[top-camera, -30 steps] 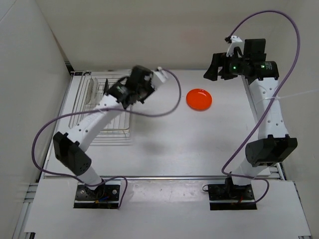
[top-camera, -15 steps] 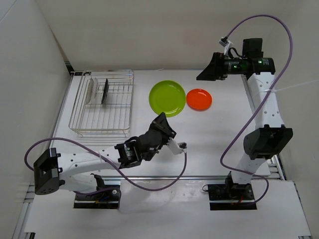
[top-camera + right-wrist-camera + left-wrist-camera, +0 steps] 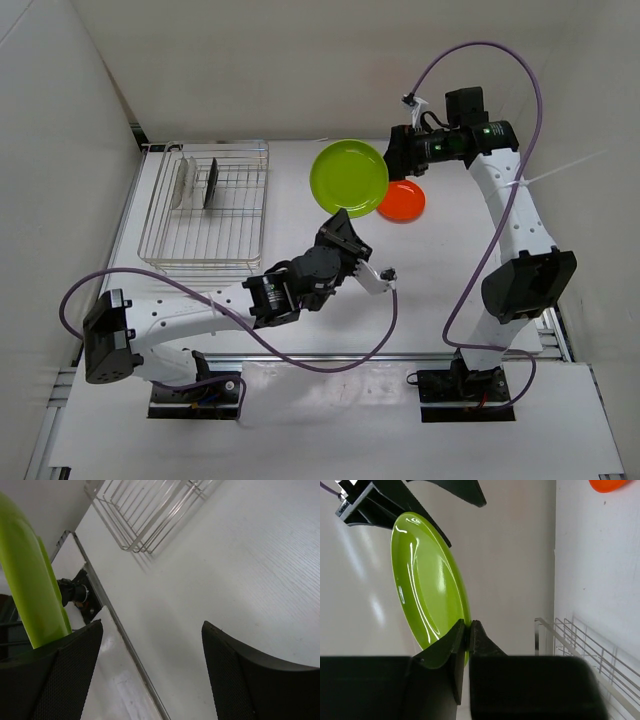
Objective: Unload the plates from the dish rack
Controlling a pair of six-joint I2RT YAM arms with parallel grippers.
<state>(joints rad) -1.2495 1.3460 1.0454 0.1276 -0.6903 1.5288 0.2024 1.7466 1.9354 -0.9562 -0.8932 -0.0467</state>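
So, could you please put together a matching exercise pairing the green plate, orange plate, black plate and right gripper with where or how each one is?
Things:
1. green plate
2. orange plate
3. black plate
4. right gripper

Place or state:
a. standing on edge in the rack
b. open
c. lying flat on the table
d. pinched at its rim by the left gripper

Pairs: 1-d, 2-c, 3-a, 4-b
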